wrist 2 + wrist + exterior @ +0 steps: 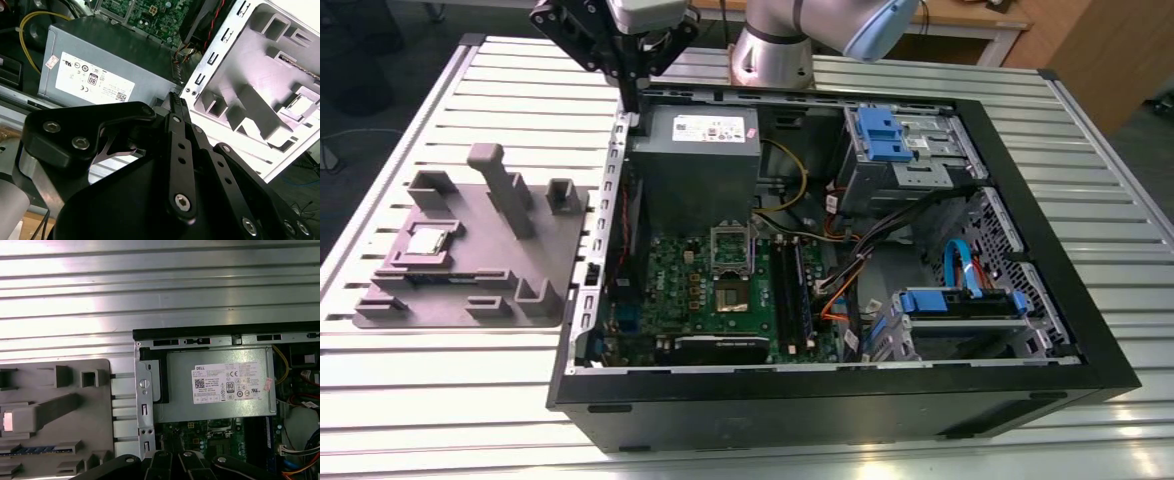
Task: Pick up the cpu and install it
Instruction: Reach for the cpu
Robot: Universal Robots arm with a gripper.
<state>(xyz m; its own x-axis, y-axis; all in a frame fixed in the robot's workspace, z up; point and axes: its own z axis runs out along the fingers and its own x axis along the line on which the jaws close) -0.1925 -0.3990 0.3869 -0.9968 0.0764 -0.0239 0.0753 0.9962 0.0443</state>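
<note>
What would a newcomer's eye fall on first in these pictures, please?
The open computer case on the slatted table stands out, green motherboard beside grey power-supply box. On the exterior view's left, a grey tray bears the small silvery cpu; the black gripper hangs over the case's corner by that box.

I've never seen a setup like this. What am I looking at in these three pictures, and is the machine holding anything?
This is a robot arm. Its pincer is shut and holds nothing, and it hangs above one corner of an open computer case. The exterior view comes from a camera off the arm, while both wrist views come from cameras riding on it. The case sits on a ribbed metal table, with a grey tray beside it on the exterior view's left. The cpu, a small silvery square, sits on that tray.
</note>
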